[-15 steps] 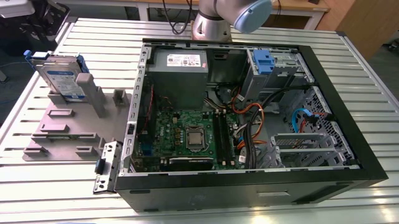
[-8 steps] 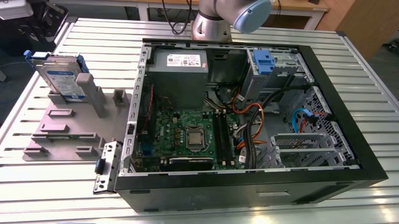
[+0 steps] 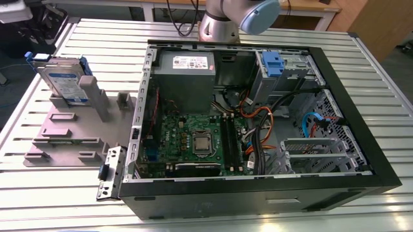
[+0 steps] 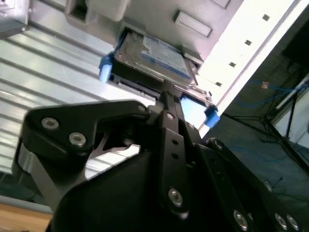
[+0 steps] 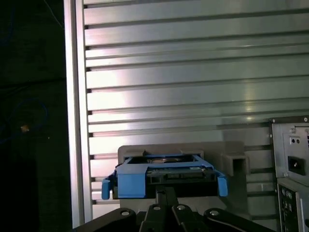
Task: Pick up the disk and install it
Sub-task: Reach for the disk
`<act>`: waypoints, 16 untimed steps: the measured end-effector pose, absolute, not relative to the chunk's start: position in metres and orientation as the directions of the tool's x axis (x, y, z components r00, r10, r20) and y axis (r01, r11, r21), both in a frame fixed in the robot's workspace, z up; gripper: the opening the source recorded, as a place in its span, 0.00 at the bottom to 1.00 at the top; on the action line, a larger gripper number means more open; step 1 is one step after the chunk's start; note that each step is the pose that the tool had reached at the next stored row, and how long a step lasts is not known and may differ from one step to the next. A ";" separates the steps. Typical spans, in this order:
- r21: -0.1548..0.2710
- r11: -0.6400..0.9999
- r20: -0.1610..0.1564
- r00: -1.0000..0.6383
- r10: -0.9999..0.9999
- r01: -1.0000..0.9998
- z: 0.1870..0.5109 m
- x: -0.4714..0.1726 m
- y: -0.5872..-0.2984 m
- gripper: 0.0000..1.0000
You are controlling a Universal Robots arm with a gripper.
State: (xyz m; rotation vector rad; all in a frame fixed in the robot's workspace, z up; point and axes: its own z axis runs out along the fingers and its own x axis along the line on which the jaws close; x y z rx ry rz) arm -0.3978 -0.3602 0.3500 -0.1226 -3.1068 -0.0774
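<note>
The disk (image 3: 65,82) is a silver drive with a blue-and-white label in a blue carrier. It stands on edge, leaning back, in a slot of a grey holder (image 3: 65,130) at the exterior view's left, outside the open computer case (image 3: 361,116). Both wrist views look along my black gripper toward the disk (image 4: 154,55) (image 5: 164,176). My gripper (image 4: 166,99) (image 5: 166,193) has its fingers drawn together with nothing between them. In these pictures they line up with the disk's near blue edge, and I cannot tell the gap between them and it.
The case lies open on a slatted metal table (image 3: 96,38), showing the motherboard (image 3: 200,140), a grey power-supply box (image 3: 184,72), cables, and a blue tab (image 3: 272,65) in the drive bay. The arm's base joint (image 3: 226,19) rises behind the case. The case's rear panel (image 5: 292,164) sits beside the holder.
</note>
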 end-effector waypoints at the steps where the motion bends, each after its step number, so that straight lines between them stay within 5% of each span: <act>1: 0.048 0.996 0.033 -0.996 0.078 0.079 0.355 -0.398 -0.360 0.11; 8: 0.048 0.996 0.033 -0.996 0.078 0.080 0.383 -0.397 -0.360 0.11; 16: 0.049 0.995 0.026 -0.996 0.082 0.083 0.375 -0.398 -0.360 0.11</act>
